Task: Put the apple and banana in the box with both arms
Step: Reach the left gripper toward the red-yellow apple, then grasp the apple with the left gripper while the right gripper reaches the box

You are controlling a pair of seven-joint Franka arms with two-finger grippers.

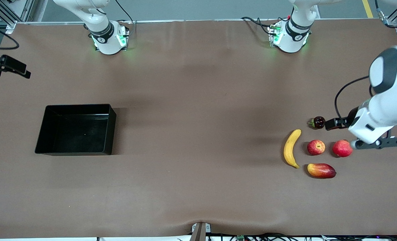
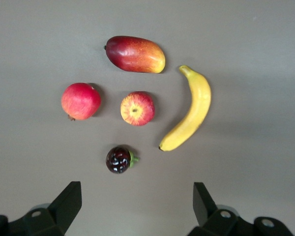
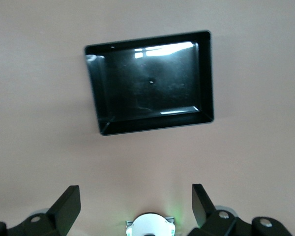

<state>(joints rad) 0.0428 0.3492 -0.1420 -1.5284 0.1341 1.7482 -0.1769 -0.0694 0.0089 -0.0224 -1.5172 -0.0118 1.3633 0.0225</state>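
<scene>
Yellow banana (image 1: 291, 148) lies beside your apple (image 1: 316, 147); black box (image 1: 48, 129) sits well apart. Left gripper (image 2: 137, 206) and right gripper (image 3: 136, 205) both hang released.

A robotics lab is shown: two arm bases (image 1: 109, 38) are bolted at the frame's top onto a brown-covered table (image 1: 198, 100), with cables (image 1: 252, 237) seen along the bottom edge.

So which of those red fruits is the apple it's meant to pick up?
Look at the fruit cluster at the left arm's end of the table, away from the box. The apple lies in the middle, between the banana and a plain red fruit. Unlike that neighbour and the long mango, it is small, round and yellow-patched.
</scene>
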